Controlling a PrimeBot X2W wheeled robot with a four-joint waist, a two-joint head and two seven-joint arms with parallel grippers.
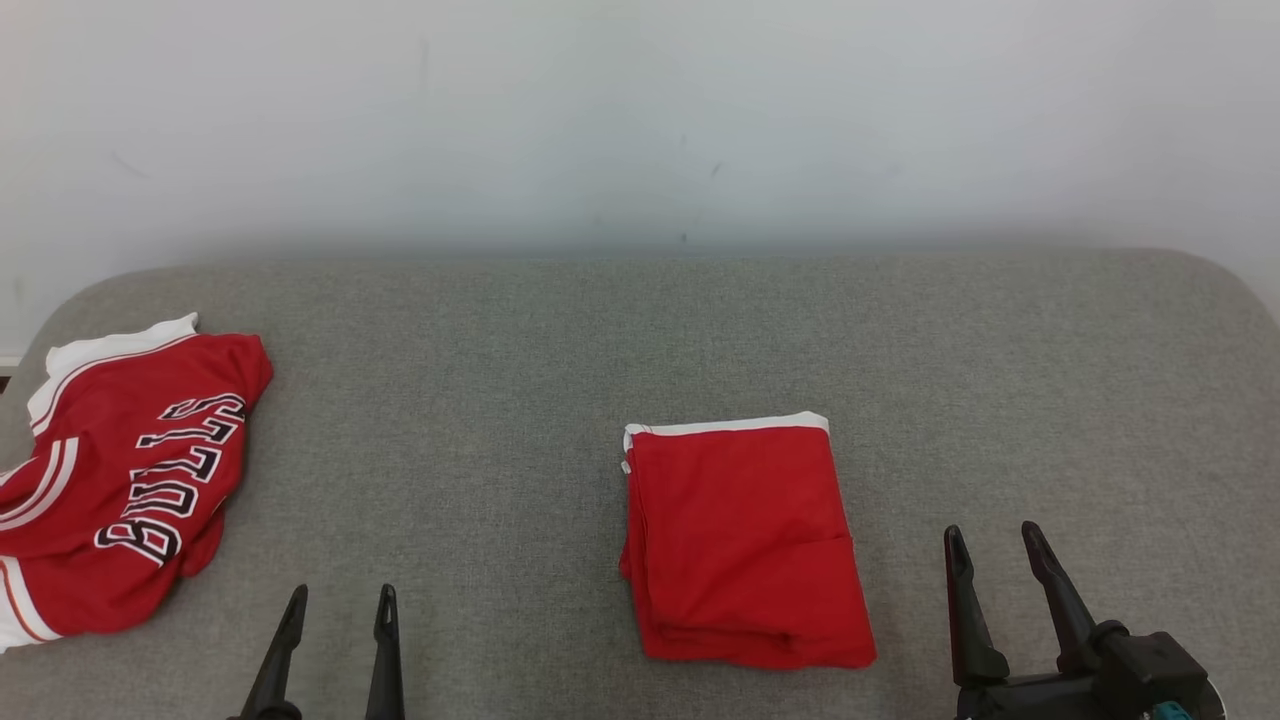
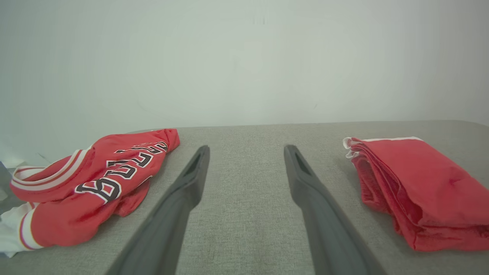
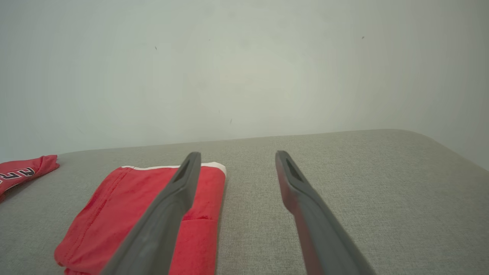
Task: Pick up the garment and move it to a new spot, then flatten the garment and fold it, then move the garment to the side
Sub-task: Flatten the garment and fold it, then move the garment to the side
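The red garment [image 1: 745, 545], folded into a soft rectangle with a white edge, lies on the grey woven surface [image 1: 480, 400]. The left pincer [image 1: 342, 595] and right pincer [image 1: 993, 533] gape empty.

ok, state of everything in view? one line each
folded red garment: folded into a rectangle, flat on the grey surface, not held
Bulls jersey: unfolded, rumpled, at the surface's left end
left tool: open, empty
right tool: open, empty, just right of the folded garment
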